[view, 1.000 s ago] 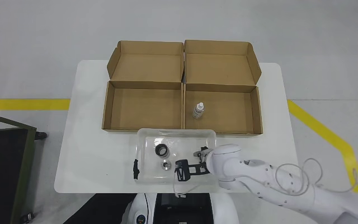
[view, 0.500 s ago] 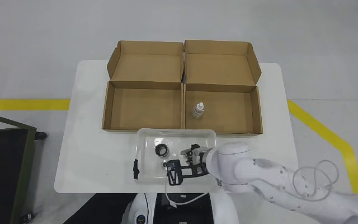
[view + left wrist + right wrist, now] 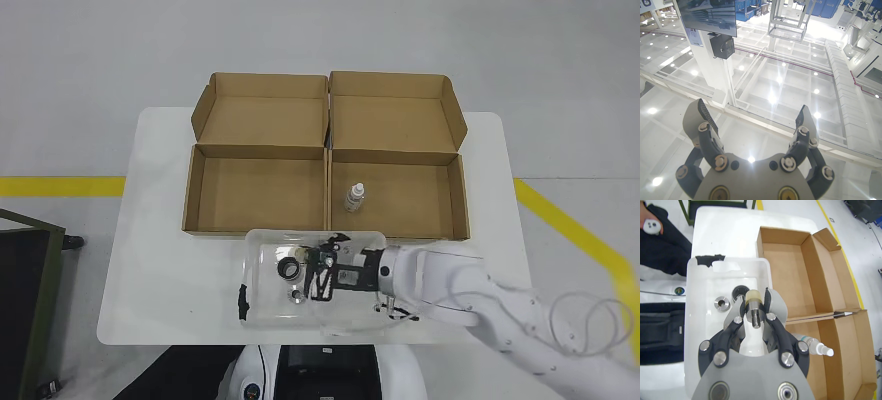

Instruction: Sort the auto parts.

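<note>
My right gripper (image 3: pixel 753 306) (image 3: pixel 322 268) is shut on a threaded metal stud with a pale cap (image 3: pixel 753 306), held just above the clear plastic tray (image 3: pixel 696 289) (image 3: pixel 262 240). In the tray lie a black bearing ring (image 3: pixel 738 291) (image 3: pixel 290 268) and a small steel bushing (image 3: pixel 721 303) (image 3: pixel 298 295). My left gripper (image 3: pixel 753 117) is open and points up at a ceiling, with nothing between its fingers.
Two open cardboard boxes stand behind the tray: the left box (image 3: pixel 256 192) (image 3: pixel 800 275) has nothing inside, the right box (image 3: pixel 420 200) (image 3: pixel 844 351) holds a small spray bottle (image 3: pixel 354 195) (image 3: pixel 814 345). Black tape (image 3: pixel 242 300) marks the tray's left rim.
The right gripper has moved from the tray's front edge toward its middle and back, and now holds the stud over the tray.
</note>
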Robot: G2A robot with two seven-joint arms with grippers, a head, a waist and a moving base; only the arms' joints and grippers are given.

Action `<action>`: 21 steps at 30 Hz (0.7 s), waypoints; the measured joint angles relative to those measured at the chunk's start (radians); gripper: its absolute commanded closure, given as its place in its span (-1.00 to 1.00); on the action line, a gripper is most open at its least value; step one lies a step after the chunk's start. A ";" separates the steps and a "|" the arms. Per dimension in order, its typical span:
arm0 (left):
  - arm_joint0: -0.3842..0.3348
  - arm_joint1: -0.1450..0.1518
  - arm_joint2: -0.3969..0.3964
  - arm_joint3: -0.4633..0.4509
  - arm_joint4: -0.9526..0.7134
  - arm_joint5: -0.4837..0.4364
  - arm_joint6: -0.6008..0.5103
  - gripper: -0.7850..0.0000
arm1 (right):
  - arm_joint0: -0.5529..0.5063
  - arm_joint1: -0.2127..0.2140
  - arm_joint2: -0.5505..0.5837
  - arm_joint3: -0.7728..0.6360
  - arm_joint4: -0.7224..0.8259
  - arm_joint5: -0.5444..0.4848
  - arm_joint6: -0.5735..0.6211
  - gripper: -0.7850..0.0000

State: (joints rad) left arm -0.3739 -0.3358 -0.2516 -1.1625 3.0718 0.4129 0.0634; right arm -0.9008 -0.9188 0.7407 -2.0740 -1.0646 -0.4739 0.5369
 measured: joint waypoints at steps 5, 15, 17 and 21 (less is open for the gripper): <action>0.000 0.000 0.000 0.000 0.000 0.000 0.000 -1.00 | -0.069 0.014 0.109 0.004 0.061 0.005 -0.178 1.00; 0.000 0.000 0.000 0.000 0.000 0.000 0.000 -1.00 | -0.137 0.016 0.272 0.023 0.194 0.021 -0.455 1.00; 0.000 0.000 0.000 0.000 0.000 0.000 0.000 -1.00 | -0.137 0.014 0.296 0.025 0.207 0.017 -0.483 1.00; 0.000 0.000 0.000 0.000 0.000 0.000 0.000 -1.00 | -0.135 0.010 0.336 0.014 0.232 0.023 -0.536 1.00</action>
State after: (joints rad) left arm -0.3739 -0.3358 -0.2516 -1.1625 3.0718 0.4129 0.0634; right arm -1.0358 -0.9091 1.0763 -2.0597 -0.8325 -0.4510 0.0009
